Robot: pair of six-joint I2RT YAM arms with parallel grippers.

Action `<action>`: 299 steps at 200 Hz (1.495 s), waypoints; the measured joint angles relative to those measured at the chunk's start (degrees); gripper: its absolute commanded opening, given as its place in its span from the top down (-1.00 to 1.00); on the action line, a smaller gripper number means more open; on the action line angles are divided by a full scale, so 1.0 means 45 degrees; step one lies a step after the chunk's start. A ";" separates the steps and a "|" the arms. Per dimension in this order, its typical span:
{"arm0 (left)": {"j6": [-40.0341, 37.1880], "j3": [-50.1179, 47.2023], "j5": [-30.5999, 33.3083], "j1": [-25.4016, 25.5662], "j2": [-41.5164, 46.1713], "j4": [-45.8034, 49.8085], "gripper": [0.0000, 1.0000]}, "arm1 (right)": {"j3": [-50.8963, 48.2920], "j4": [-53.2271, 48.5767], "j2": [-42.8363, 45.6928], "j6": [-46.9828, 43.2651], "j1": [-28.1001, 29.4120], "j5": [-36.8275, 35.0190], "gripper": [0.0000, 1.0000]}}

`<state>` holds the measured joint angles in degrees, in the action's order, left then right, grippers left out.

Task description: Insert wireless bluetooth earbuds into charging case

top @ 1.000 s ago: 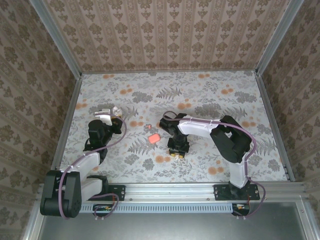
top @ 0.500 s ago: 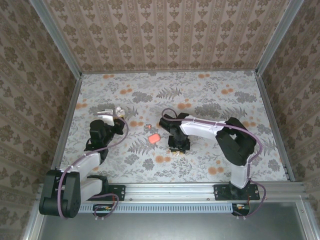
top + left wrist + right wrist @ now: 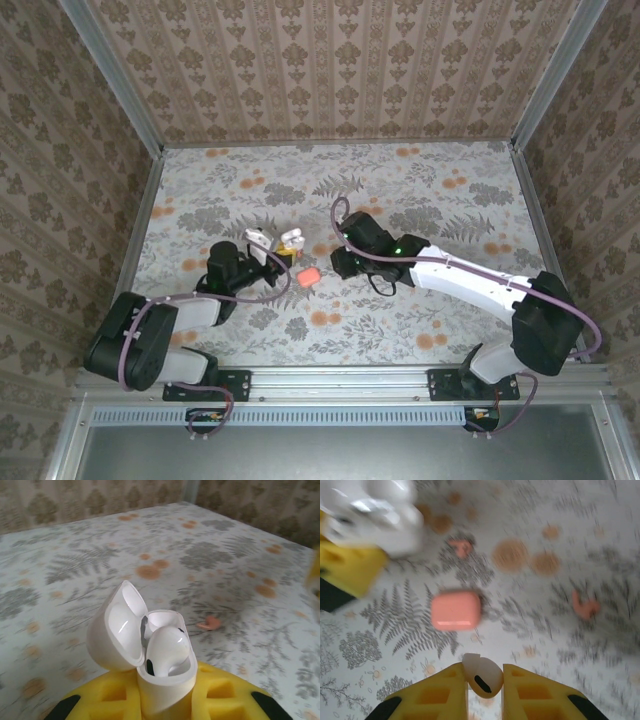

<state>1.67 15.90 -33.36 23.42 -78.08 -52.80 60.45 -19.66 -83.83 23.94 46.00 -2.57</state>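
My left gripper [image 3: 165, 702] is shut on a white charging case [image 3: 167, 682]. The case stands upright between the yellow fingers with its lid [image 3: 117, 632] hinged open to the left. One white earbud [image 3: 167, 647] sits in the case. My right gripper [image 3: 484, 685] is shut on a second white earbud [image 3: 482, 679], pinched between its yellow pads above the floor. In the top view the left gripper [image 3: 283, 247] holds the case [image 3: 292, 240] left of centre. The right gripper [image 3: 340, 265] hangs a short way to its right.
A closed coral-pink case [image 3: 309, 274] lies on the flowered floor between the two grippers, just ahead of the right gripper [image 3: 455, 610]. Small coral pieces [image 3: 585, 605] lie loose on the floor nearby. Patterned walls [image 3: 330, 70] close in the back and sides.
The left gripper has carried the white case right, toward the centre. The right arm has swung and reached left and farther back, its gripper closing tighter on the earbud.
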 measured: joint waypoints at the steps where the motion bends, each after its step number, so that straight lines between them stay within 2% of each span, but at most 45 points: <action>1: -0.0015 0.0000 -0.0024 0.0015 -0.0005 -0.0024 0.97 | -0.0005 0.0097 0.0010 -0.0092 0.0000 0.0015 0.60; 46: -0.0874 0.0005 -0.1515 0.0457 -0.0787 -0.1316 0.97 | -0.0194 0.1957 0.0121 -0.2997 0.0000 0.0403 0.60; 89: -0.1117 0.0097 -0.2137 0.0801 -0.1020 -0.1831 0.97 | -0.0466 0.2730 0.0481 -0.4396 0.0000 0.0418 0.60; 181: -0.0563 0.0199 -0.2458 0.0889 -0.1302 -0.3031 0.96 | -0.0461 0.3405 0.0296 -0.5105 0.0000 0.0316 0.61; 299: 0.0039 0.0481 -0.2535 0.0957 -0.1326 -0.3279 0.96 | -0.0408 0.3332 0.0238 -0.5809 0.0228 -0.0641 0.60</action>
<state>1.85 18.06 -44.77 27.73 -84.05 -67.55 58.61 -4.67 -82.76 -2.20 47.03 -5.45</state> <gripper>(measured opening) 0.191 0.200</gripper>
